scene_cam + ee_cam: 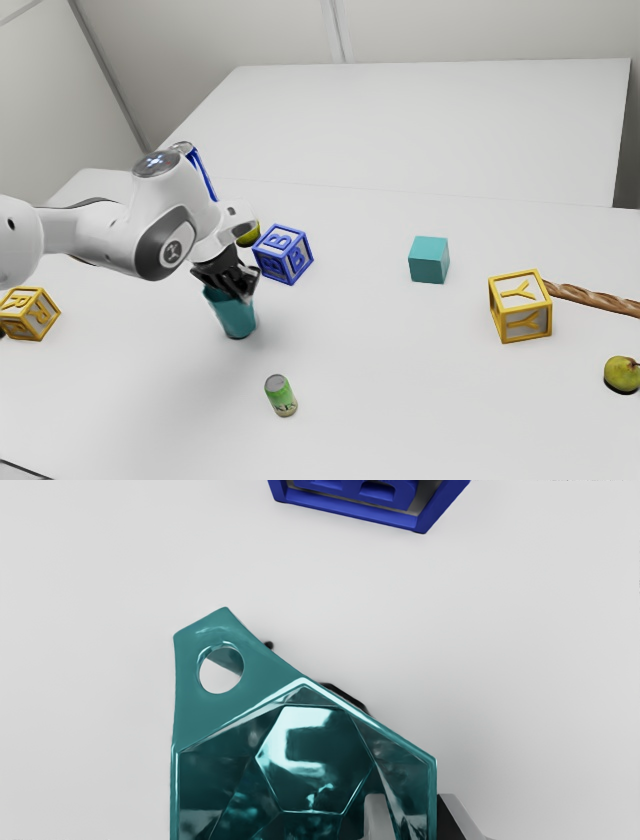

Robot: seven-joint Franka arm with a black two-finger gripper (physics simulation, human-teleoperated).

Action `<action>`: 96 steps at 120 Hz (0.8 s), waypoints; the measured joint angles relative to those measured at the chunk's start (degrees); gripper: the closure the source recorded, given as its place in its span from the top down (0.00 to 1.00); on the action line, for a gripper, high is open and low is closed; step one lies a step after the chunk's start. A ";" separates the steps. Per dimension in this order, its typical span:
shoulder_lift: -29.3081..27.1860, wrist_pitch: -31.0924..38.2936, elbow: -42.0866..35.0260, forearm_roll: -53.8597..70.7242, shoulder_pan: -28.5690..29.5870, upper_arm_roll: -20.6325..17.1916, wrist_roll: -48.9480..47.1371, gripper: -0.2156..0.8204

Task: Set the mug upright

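The teal mug (236, 314) stands on the table, base down, below the gripper (236, 284) in the exterior view. From above, the wrist view looks into the open mouth of the mug (314, 760), whose pierced handle sticks out to one side. At the rim, the gripper (415, 817) is shut on the mug's side wall, one finger inside the cup and the other outside. The lower parts of the fingers are hidden by the wall.
A blue letter block (283, 254) is close behind the mug, with a yellow-green fruit (248, 234) beside it. Nearer the front stands a green can (281, 396). Farther off are a teal cube (429, 260), a yellow block (520, 306), and a pear (622, 374).
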 joint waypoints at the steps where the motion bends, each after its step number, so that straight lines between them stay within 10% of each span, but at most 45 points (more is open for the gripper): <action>1: 0.00 0.01 0.00 -0.01 0.00 -0.01 -0.09 0.20; 44: -3.29 -2.59 1.40 -0.10 0.20 -1.65 -2.93 0.49; 96: 8.68 -27.82 42.59 -3.24 9.84 -6.99 4.83 0.75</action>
